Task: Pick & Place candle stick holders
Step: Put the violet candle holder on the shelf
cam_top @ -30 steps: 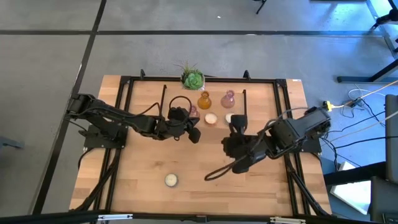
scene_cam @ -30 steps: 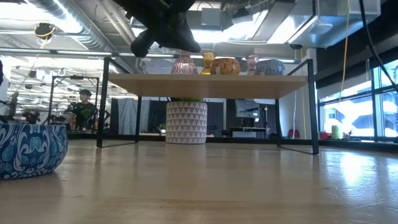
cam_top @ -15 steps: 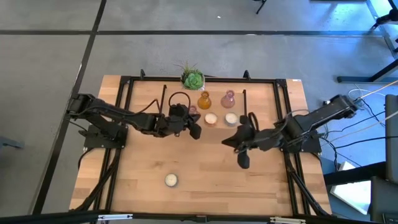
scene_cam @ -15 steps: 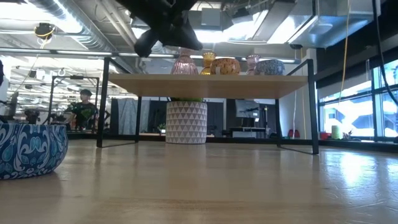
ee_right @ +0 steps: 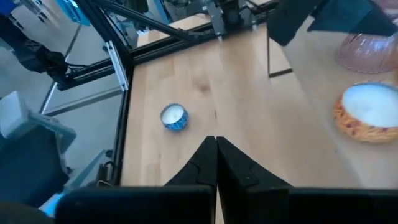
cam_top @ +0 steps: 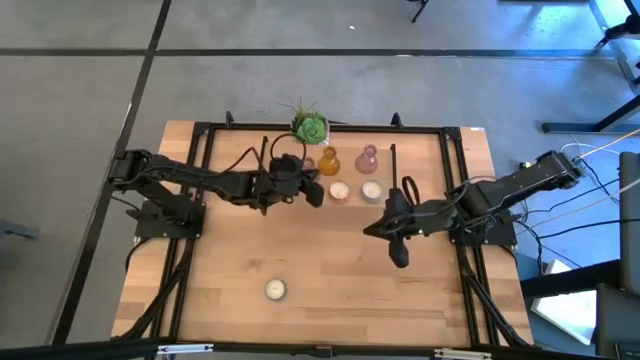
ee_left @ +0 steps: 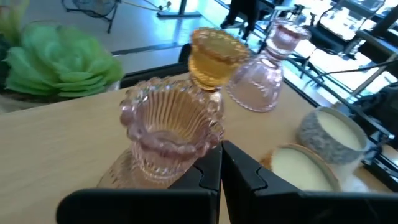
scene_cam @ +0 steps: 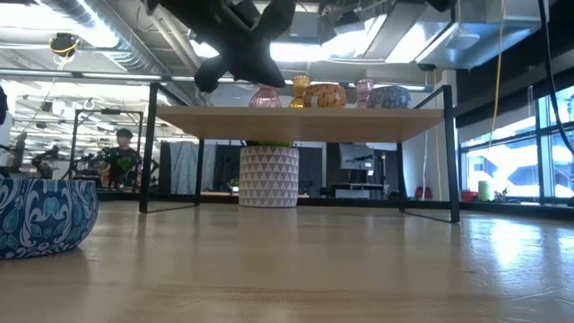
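Moved shelfward, left claw point(ee_left: 219, 168) is pressed together beside pink holder point(ee_left: 166, 134), hidden overhead.

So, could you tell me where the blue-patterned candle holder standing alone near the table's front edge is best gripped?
Probably across its round side wall, coming straight down from above. The blue-patterned holder is low and squat, stands upright with its open top showing, and has bare table all around, so fingers can straddle it from either side. Both grippers are shut and would need to open first.

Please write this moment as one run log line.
left pincer: shut, by pink glass holder | right pincer: shut, empty | blue-patterned holder: alone, table front
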### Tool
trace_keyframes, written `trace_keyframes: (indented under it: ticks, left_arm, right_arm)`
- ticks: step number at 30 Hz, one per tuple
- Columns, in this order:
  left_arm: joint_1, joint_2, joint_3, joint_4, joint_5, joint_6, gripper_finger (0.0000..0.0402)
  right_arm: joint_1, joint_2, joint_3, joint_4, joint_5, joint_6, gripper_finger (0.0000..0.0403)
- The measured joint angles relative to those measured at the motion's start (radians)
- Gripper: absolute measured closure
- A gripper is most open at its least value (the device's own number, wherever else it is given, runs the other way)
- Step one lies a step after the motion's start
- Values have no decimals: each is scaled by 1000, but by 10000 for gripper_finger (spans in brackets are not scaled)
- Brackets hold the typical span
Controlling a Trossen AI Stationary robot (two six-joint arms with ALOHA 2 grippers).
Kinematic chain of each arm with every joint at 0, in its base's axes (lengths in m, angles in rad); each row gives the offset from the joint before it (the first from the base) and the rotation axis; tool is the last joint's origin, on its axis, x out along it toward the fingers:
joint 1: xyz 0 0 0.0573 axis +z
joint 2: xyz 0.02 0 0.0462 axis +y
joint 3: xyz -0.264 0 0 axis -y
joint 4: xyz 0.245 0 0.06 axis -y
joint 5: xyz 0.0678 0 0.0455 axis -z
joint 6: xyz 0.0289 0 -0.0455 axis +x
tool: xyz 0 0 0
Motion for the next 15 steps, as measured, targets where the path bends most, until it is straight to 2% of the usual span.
trace_keyframes:
  ticks: [15]
  left_arm:
    - [7,0,0,-26,-131,-75,400]
  right_arm:
    - [-8,-42,2,-75,54,-17,403]
